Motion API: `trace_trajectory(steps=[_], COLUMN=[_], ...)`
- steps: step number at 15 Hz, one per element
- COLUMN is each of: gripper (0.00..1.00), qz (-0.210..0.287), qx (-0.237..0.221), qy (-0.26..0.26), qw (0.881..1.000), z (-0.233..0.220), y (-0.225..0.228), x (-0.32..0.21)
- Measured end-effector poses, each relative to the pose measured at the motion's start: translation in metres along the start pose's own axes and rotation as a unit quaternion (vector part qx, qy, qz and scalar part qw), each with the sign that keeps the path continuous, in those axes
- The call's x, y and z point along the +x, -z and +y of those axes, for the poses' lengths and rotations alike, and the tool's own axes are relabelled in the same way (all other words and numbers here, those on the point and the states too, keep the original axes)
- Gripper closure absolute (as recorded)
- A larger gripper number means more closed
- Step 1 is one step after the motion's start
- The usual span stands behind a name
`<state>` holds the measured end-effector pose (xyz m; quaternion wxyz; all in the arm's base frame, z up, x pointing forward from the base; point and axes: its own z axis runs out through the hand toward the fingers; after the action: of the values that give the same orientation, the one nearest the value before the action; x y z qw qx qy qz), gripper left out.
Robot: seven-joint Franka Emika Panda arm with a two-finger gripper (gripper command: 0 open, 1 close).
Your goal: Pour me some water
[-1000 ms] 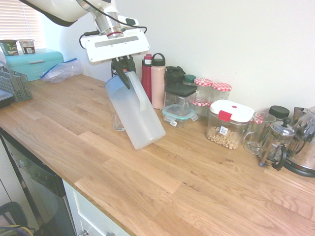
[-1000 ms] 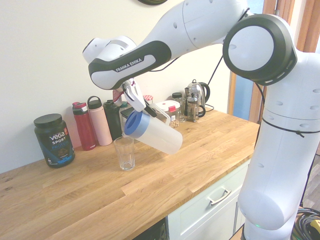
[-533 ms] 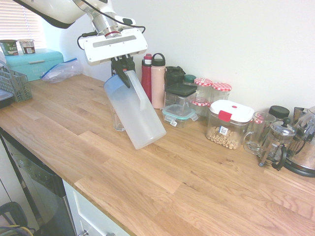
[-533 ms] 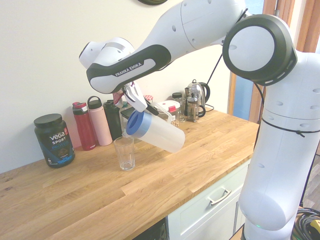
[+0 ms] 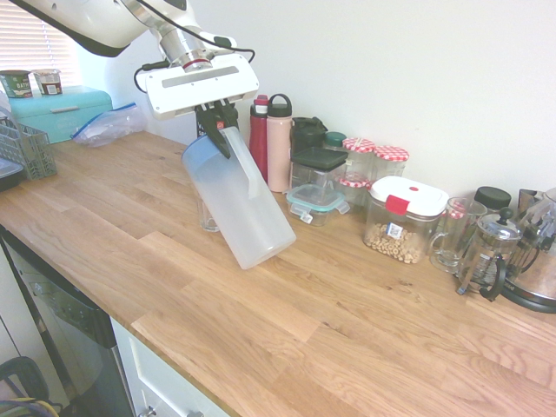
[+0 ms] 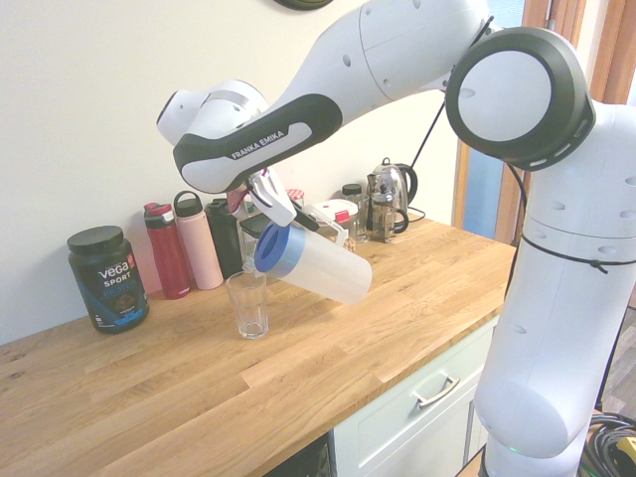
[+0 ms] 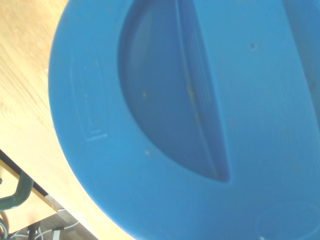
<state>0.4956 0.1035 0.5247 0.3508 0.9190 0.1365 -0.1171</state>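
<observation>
A tall frosted pitcher (image 5: 236, 204) (image 6: 320, 267) with a blue lid (image 6: 273, 249) hangs tilted above the wooden counter, lid end leaning toward an empty clear glass (image 6: 247, 305) (image 5: 208, 215). My gripper (image 5: 219, 130) (image 6: 266, 195) is shut on the pitcher's side handle near the lid. The water itself cannot be made out through the frosted wall. No stream shows between lid and glass. The wrist view is filled by the blue lid (image 7: 190, 115).
Along the wall stand a red bottle (image 5: 259, 135), a pink bottle (image 5: 279, 143), storage jars (image 5: 405, 219), a French press (image 5: 486, 254) and a kettle (image 5: 534, 269). A black tub (image 6: 107, 277) stands left of the glass. A dish rack (image 5: 22, 149) sits far left.
The pitcher has tipped a little further toward the glass, its base rising and swinging slightly right. The grip on the handle is unchanged.
</observation>
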Motion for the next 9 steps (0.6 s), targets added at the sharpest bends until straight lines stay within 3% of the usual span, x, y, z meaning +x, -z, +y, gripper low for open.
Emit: trace_trajectory(steps=[5,9], gripper=[1.0,1.0], qz=[0.029,0.051], qx=[0.034,0.123], qy=[-0.035,-0.119], qw=[0.998,0.984], z=[0.03,0.087], y=[0.002,-0.033], x=[-0.02,-0.048])
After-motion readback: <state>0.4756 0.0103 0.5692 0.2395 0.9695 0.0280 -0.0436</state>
